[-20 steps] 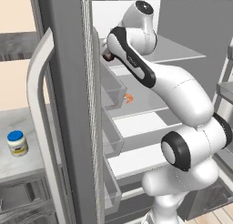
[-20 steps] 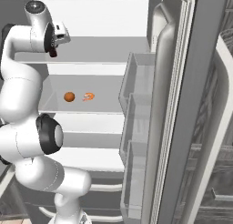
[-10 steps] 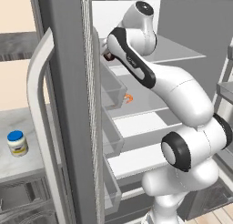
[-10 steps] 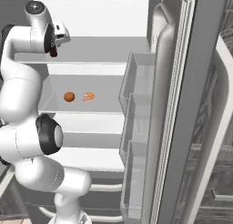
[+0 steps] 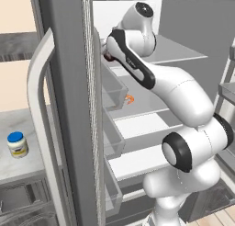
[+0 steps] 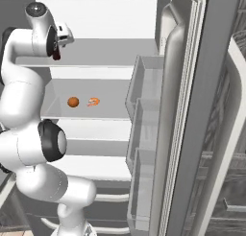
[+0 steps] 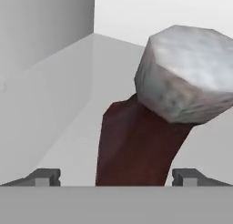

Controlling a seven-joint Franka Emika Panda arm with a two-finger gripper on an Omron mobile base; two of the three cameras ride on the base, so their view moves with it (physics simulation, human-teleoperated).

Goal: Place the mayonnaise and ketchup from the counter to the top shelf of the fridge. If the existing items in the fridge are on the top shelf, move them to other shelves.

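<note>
Pincer (image 7: 116, 177) is at the fridge's top shelf (image 6: 110, 55) w/ the ketchup (image 7: 136, 145) between its tips, but the left tip looks clear of it, so I can't tell if it's gripped or let go. Arm has barely moved in the last sec, so I judge ketchup nearly placed. Count: 1 ketchup, 1 mayo (image 5: 17, 144) on the counter (image 5: 32, 161), 2 small items on the mid shelf (image 6: 115, 110).

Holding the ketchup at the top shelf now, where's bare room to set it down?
The top shelf looks bare from the gripper holding the ketchup bottle across to the door bins. The shelf below is taken near its middle by an orange ball and a shrimp, bare beyond.
</note>
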